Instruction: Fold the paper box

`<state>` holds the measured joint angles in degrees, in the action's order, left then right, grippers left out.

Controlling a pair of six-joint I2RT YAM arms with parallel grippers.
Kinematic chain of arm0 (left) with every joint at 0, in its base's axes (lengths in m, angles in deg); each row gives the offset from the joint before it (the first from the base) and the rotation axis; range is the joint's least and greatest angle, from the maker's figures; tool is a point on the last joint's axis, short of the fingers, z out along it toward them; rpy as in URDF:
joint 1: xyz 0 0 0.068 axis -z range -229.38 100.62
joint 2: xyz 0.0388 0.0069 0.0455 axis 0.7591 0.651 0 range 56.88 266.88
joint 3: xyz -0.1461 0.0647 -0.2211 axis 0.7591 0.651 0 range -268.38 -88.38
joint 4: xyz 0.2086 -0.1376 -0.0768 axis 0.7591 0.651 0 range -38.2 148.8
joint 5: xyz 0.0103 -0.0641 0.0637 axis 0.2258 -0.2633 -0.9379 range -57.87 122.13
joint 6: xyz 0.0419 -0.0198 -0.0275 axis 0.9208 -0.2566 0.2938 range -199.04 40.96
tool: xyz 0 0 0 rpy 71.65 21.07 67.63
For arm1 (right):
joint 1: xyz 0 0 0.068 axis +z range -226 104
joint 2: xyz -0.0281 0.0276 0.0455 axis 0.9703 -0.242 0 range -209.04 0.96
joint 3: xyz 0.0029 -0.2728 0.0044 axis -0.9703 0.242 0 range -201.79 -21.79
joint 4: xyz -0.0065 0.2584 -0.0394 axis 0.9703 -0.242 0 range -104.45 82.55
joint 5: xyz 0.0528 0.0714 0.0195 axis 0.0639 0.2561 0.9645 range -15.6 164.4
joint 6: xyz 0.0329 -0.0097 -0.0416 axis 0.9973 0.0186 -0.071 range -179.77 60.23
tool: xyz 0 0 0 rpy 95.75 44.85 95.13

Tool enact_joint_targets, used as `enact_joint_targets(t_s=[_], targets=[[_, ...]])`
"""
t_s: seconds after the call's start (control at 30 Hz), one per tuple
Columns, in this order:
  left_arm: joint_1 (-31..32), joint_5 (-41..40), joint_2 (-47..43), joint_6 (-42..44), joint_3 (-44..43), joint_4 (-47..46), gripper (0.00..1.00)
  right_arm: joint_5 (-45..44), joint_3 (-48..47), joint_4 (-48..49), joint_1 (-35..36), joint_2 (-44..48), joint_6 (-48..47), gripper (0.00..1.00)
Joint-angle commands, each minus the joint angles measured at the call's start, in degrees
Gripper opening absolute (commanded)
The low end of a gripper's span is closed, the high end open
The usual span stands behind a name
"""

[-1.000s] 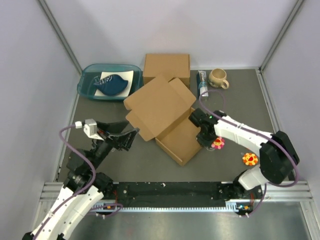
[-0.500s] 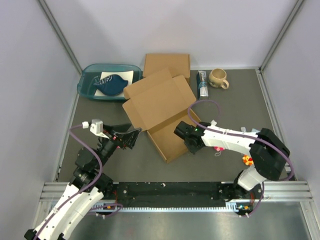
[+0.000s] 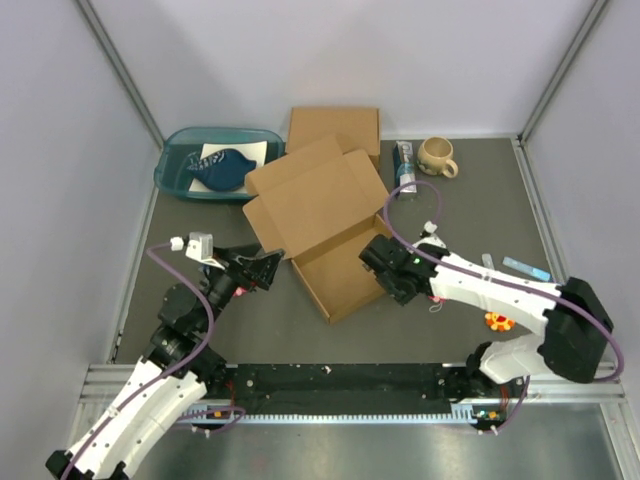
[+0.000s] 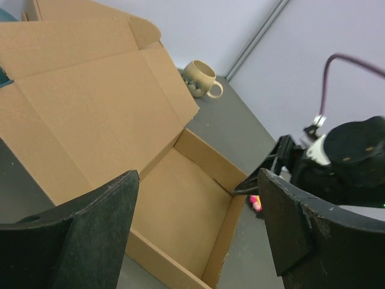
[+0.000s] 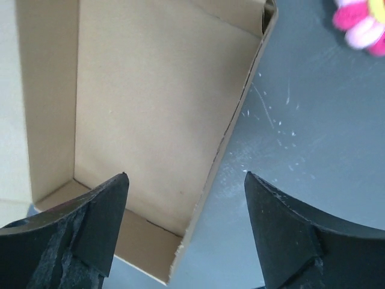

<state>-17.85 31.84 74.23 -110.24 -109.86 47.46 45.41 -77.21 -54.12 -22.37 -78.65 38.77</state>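
Since a second ago my right end effector (image 5: 185, 179) has let go and spread its fingers. The paper box (image 3: 318, 215) has also slid and turned a bit toward the left of the overhead view. My right arm's elbow has swung out to the lower right too, which uncovered a small blue strip (image 3: 525, 267) on the tabletop (image 3: 470, 200).

Right now the right fingers are apart, straddling the box's right-hand wall. One tip is over the tray floor and the other over bare tabletop, with nothing clamped. Can't tell if either tip actually touches the cardboard.

My left end effector (image 3: 264, 268) is wide apart as well, sitting just beside the box's lower left edge and holding nothing.

The box is in the middle of the overhead view. The shallow tray part is toward lower centre, with its side walls standing up. The big lid panel is open toward the upper left, and its far edge is near the other cardboard box (image 3: 335, 128) at top centre.

Around it are the teal tray (image 3: 175, 178) at upper left, the mug (image 3: 437, 155) at upper right and an orange flower toy (image 3: 498, 320) at lower right. A pink flower toy (image 5: 361, 27) lies a little apart from the box's right wall.
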Motion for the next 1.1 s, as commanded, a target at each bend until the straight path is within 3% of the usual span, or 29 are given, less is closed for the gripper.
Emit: enact_joint_targets(t_s=[0.0,0.07,0.17,0.2,0.33,0.87,1.07], targets=[[-0.2,-0.1,2.3,1.8,-2.4,-2.5,0.85,-3.9,1.7,-3.3,0.7,8.8,-16.0,0.79],[-0.2,0.0,2.3,2.6,-1.9,-2.1,0.85,-9.7,5.5,-4.8,0.7,13.8,-23.6,0.79],[-0.2,-1.2,2.3,1.7,-0.5,-2.0,0.85,-16.6,13.2,-7.1,-2.4,25.0,-26.1,0.75],[-0.2,-1.4,2.4,1.1,-0.2,-2.0,0.85,-15.7,15.1,-7.1,-4.9,30.3,-26.2,0.74],[-0.2,-1.1,4.8,-2.1,0.9,-2.4,0.84,-4.0,21.7,-4.0,-19.0,36.4,-30.1,0.7],[-0.1,1.8,6.5,-4.4,3.2,-3.6,0.82,3.1,26.9,14.8,-30.6,24.6,-40.2,0.72],[-0.1,2.1,7.2,-4.9,4.2,-4.2,0.82,4.7,27.5,19.1,-31.2,20.6,-43.1,0.71]])
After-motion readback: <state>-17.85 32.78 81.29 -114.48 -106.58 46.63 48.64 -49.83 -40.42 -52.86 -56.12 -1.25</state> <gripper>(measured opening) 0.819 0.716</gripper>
